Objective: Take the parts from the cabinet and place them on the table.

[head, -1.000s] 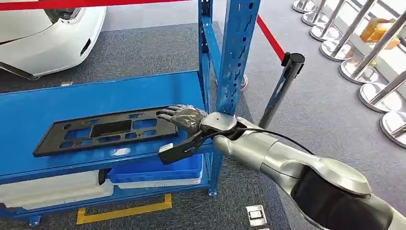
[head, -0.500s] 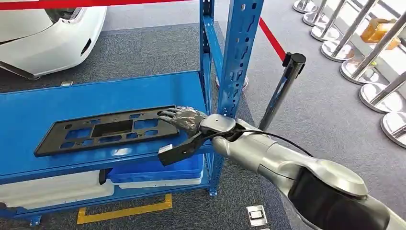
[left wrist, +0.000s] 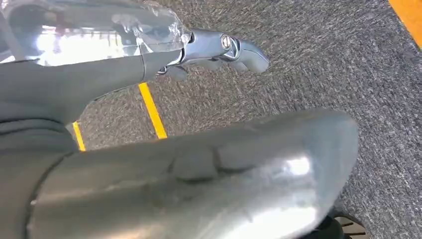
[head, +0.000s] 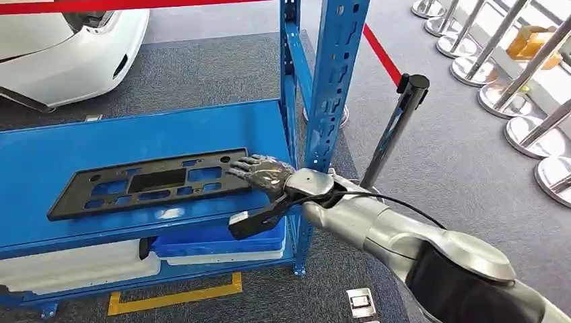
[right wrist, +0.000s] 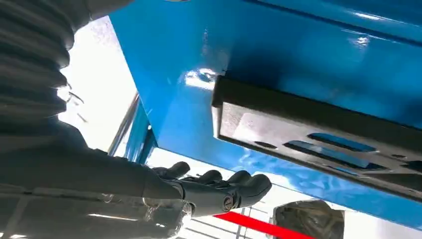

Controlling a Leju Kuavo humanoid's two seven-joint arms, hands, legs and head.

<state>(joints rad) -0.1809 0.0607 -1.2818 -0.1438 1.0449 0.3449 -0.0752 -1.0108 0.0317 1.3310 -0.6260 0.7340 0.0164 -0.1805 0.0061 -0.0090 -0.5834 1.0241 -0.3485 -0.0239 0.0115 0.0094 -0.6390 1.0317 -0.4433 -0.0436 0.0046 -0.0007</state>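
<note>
A long black plastic part [head: 151, 183] with several cut-outs lies flat on the blue cabinet shelf [head: 135, 134]. My right hand [head: 264, 172] reaches in over the shelf's front right corner, its fingertips [head: 237, 165] lying over the part's right end, fingers spread. In the right wrist view the part's end [right wrist: 318, 134] stands apart from my right hand [right wrist: 214, 191], which holds nothing, its fingers slightly bent. My left hand [left wrist: 219, 47] hangs above the grey carpet with nothing in it.
A blue upright post [head: 333, 81] stands just right of my right wrist. Below the shelf sit a blue bin [head: 222, 239] and white bins [head: 74, 266]. A black stanchion [head: 394, 131] with red tape stands to the right, and a white car [head: 67, 47] behind.
My right hand has shifted slightly right and toward me along the part's right end. The black part has not moved.
</note>
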